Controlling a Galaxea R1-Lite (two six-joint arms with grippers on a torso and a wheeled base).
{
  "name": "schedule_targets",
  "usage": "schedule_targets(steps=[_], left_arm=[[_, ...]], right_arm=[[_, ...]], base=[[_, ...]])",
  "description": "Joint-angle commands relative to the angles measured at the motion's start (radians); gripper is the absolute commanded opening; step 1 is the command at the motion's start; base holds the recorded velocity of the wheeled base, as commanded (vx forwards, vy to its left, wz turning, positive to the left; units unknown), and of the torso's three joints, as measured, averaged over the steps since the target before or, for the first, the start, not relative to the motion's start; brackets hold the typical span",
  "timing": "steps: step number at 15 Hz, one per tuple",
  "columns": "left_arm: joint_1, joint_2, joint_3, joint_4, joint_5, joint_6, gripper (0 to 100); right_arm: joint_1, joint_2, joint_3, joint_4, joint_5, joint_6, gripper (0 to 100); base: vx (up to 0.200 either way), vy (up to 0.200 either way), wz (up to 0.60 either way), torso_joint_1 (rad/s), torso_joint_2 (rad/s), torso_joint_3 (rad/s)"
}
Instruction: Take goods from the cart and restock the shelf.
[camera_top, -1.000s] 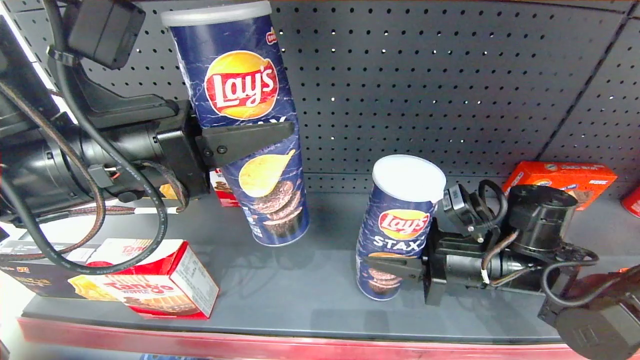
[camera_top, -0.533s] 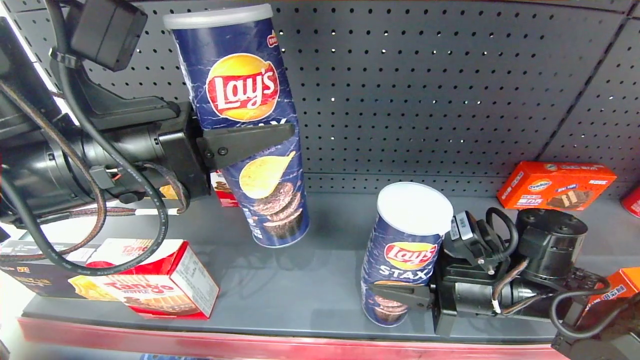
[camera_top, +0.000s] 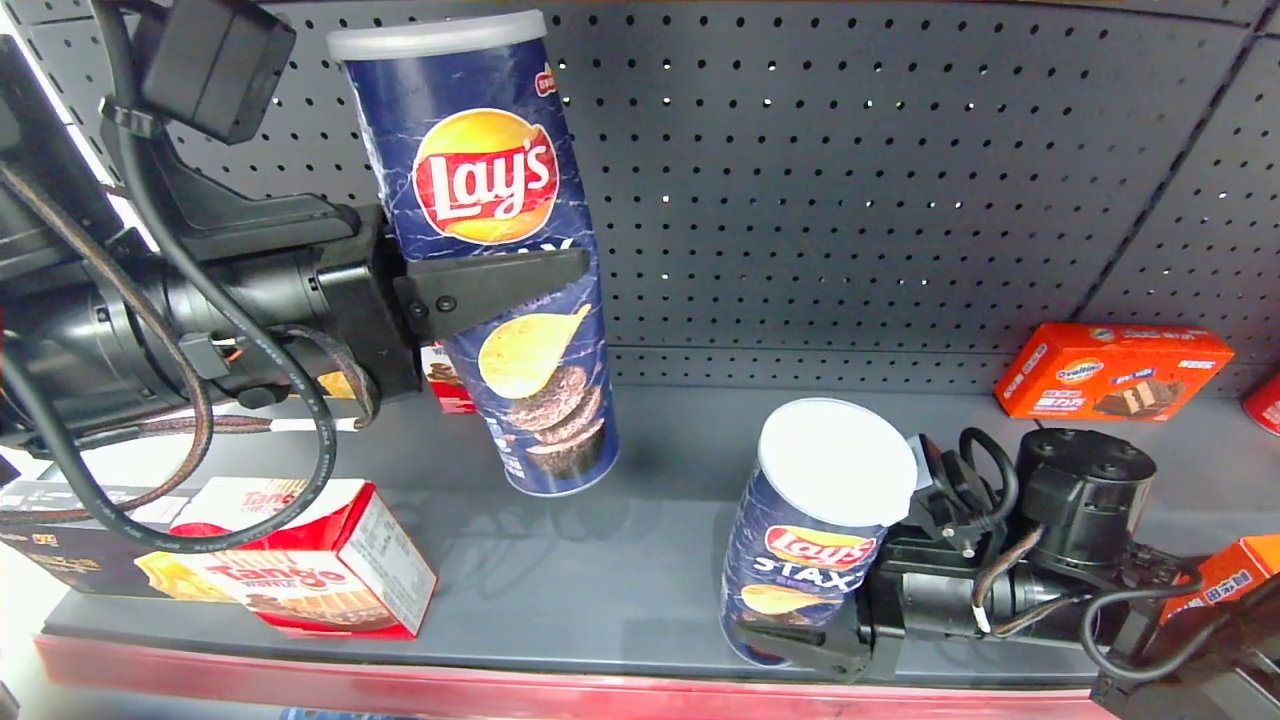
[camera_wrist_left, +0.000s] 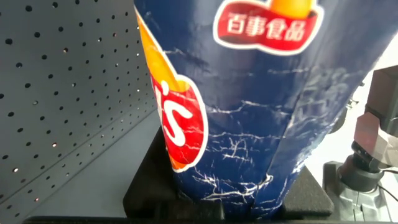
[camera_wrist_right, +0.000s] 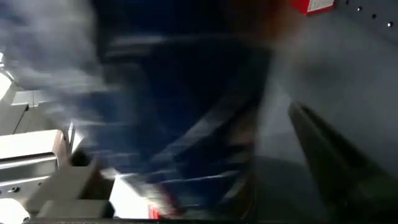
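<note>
Chips can, tall and dark blue, leans at the upper left of the frame, with the left gripper clamped across its middle, jaws pressed tight on its sides. Lower right of centre, a second can with a white lid tilts near the front edge of the grey shelf, and the right gripper is opening its jaws around the can's lower part. A red-and-white box lies at lower left, and an orange box sits at far right by the pegboard.

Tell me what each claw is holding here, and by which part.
The left claw grips a tall chip can around its middle. The right claw is releasing a second chip can near its base.
</note>
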Motion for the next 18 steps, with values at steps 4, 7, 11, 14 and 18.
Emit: schedule_targets(steps=[4,7,11,14,18], left_arm=[[0.000,0.002,-0.001,-0.001,0.000,0.000,0],[-0.002,0.003,-0.001,-0.001,0.000,0.000,0],[-0.006,0.002,0.000,-0.002,0.000,0.000,0],[-0.003,0.000,0.017,-0.004,0.000,0.000,0],[-0.002,-0.028,0.063,-0.006,0.000,0.000,0]], right_arm=[[-0.028,-0.078,0.039,0.001,0.003,0.002,100],[-0.055,-0.130,0.110,-0.001,0.004,0.000,100],[-0.089,-0.142,0.139,-0.001,0.007,0.000,100],[-0.095,-0.135,0.140,-0.001,0.003,0.000,100],[-0.129,-0.121,0.139,0.002,0.003,-0.001,100]], base=[[0.000,0.000,0.00,0.000,0.00,0.000],[0.000,0.000,0.00,0.000,0.00,0.000],[0.000,0.000,0.00,0.000,0.00,0.000],[0.000,0.000,0.00,0.000,0.00,0.000],[0.000,0.000,0.00,0.000,0.00,0.000]])
